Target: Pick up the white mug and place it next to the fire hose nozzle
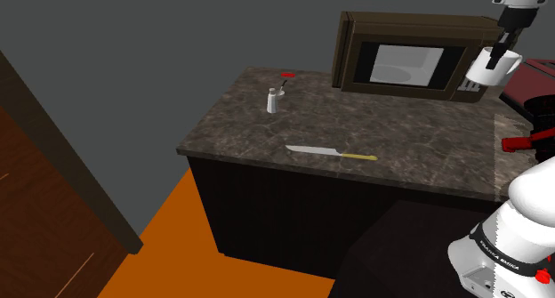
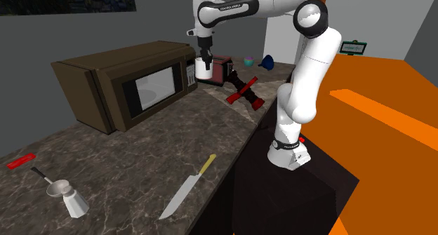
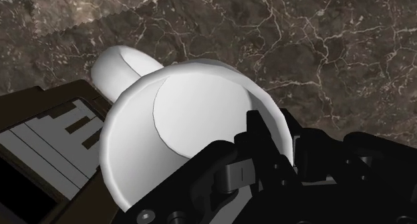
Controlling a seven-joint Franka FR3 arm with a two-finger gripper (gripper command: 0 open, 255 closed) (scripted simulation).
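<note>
A white mug [image 1: 494,67] hangs in the air in front of the microwave's control panel, with my black gripper [image 1: 504,49] shut on its rim from above. In the second exterior view the mug [image 2: 204,71] hangs below the gripper [image 2: 204,58], above the counter. The wrist view looks into the mug [image 3: 180,122]; the gripper [image 3: 275,146] clasps the mug's wall, one finger inside and one outside. The fire hose nozzle [image 1: 275,99], black with red parts, lies on the counter near the arm's base.
A dark brown microwave [image 1: 409,63] sits at the back of the marble counter [image 1: 418,136]. A knife [image 1: 329,151] with a yellow handle lies near the front edge. The fire hose nozzle and a dark red box [image 2: 223,66] lie near the arm's base.
</note>
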